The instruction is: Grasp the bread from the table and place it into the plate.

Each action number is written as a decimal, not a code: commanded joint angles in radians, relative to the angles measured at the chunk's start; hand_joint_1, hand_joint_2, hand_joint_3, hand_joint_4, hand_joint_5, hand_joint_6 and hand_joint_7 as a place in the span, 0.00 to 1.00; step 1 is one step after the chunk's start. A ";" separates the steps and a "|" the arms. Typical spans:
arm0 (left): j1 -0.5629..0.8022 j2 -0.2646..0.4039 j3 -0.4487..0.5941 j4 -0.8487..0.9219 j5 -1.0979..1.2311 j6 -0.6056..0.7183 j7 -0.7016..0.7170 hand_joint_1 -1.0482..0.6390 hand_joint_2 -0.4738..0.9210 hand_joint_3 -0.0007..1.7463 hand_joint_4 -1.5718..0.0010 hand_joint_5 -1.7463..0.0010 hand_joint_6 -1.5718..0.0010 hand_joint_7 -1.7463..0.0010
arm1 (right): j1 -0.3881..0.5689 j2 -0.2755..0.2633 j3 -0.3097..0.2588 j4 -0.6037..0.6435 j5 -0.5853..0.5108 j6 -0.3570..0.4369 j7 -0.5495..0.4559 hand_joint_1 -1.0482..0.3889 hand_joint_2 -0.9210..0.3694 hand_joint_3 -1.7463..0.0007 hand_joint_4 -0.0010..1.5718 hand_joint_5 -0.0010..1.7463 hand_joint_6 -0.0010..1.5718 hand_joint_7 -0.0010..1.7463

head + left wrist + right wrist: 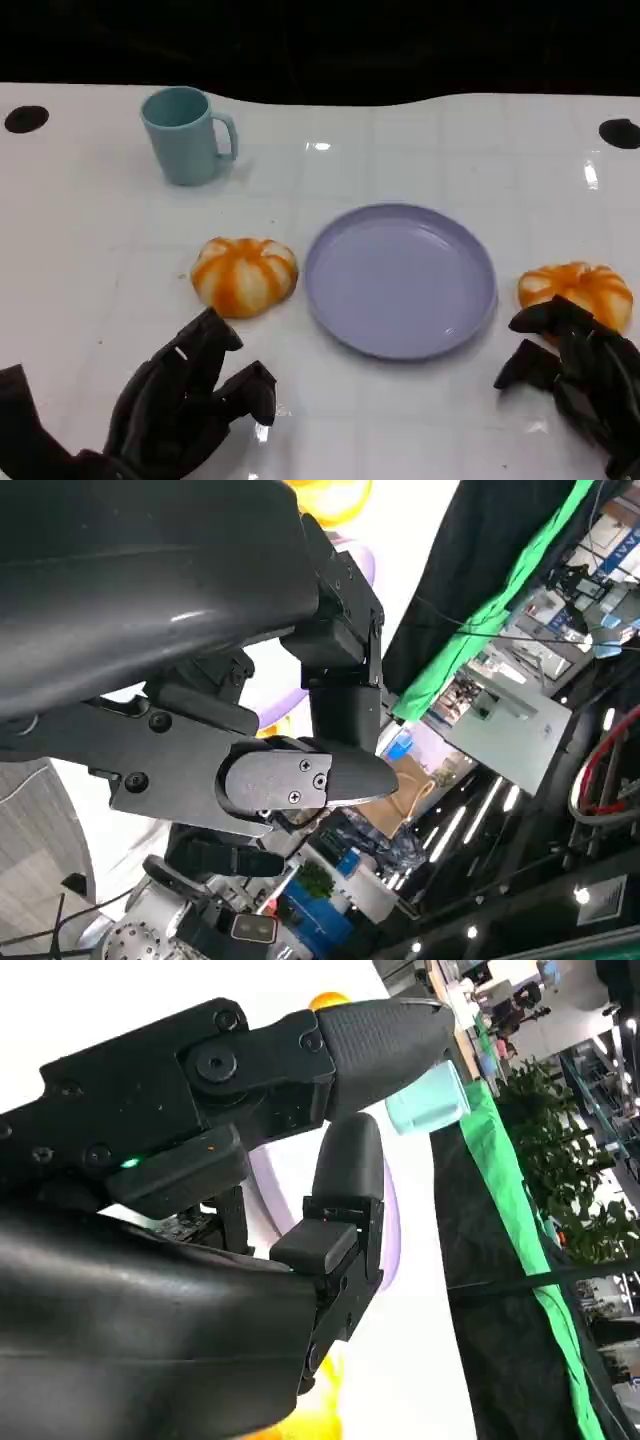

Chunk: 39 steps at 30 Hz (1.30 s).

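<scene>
Left hand (190,405) above the near bench (90,270) edge, fingers nearly closed, holding nothing, right hand (575,370) likewise nearly closed, fingertips just beside the right bread (580,285), purple plate (400,278) bare between it and the left bread (244,275), teal mug (185,135) far left, green cloth (520,1250) past the bench edge in the right wrist view.

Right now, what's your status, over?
Both hands nearly closed: left hand, right hand. Two breads on table, left and right of plate. Nothing blocking.
</scene>
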<state>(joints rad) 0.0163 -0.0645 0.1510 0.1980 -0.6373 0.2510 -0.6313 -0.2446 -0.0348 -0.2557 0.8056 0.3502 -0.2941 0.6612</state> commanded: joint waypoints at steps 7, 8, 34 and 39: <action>0.001 0.029 -0.025 -0.044 0.106 -0.117 0.012 0.29 1.00 0.16 0.56 0.06 0.65 0.16 | 0.010 0.000 -0.003 -0.003 0.004 0.016 -0.018 0.35 0.00 0.87 0.43 0.88 0.39 0.70; 0.001 0.031 -0.037 -0.051 0.150 -0.172 0.019 0.27 1.00 0.15 0.61 0.22 0.62 0.45 | 0.009 0.003 -0.003 -0.002 0.002 0.008 -0.021 0.34 0.00 0.87 0.43 0.88 0.40 0.70; -0.113 0.303 -0.203 -0.307 0.987 -0.467 0.378 0.29 0.98 0.04 0.96 0.76 0.81 0.99 | 0.001 0.012 -0.002 -0.007 0.005 0.019 -0.028 0.36 0.00 0.86 0.43 0.88 0.40 0.69; -0.207 0.405 -0.283 -0.295 1.306 -0.453 0.475 0.30 0.95 0.00 1.00 0.86 0.83 1.00 | 0.002 0.012 -0.001 -0.005 0.003 0.020 -0.027 0.36 0.00 0.86 0.43 0.87 0.40 0.70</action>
<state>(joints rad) -0.0970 0.2249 -0.0732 -0.0562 0.4218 -0.1583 -0.2532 -0.2479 -0.0151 -0.2564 0.7880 0.3527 -0.2712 0.6367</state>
